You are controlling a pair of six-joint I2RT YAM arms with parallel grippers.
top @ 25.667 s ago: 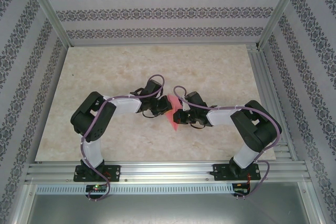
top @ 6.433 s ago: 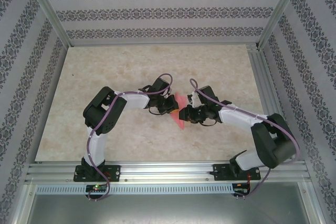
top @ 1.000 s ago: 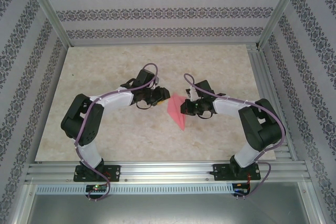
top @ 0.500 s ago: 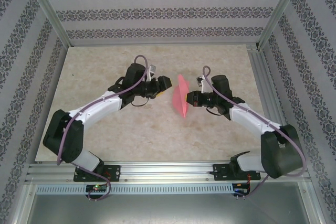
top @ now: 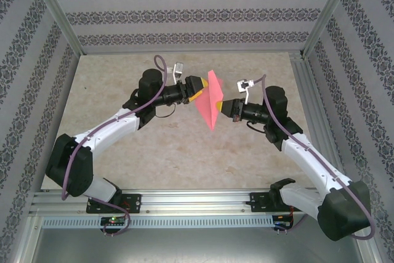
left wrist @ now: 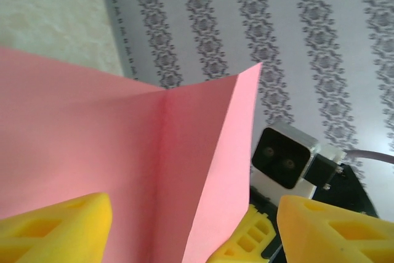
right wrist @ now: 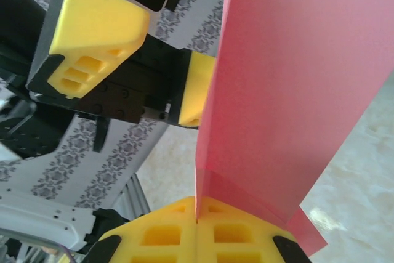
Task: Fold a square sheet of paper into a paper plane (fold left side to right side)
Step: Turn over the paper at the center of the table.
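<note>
Right hand [top: 224, 106] clamps pink paper [top: 211, 103], held upright above surface [top: 123, 72]. Left hand [top: 198, 88] open, fingers [right wrist: 92, 23] apart just beside the paper.

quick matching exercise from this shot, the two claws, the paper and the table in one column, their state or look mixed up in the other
Column one:
1 left claw
2 right claw
3 pink paper
4 table

Column two:
a shut on the pink paper
b held up in the air between the two claws
c open, fingers apart
d beige marbled surface

Pairs: 1-c, 2-a, 3-b, 4-d
</note>
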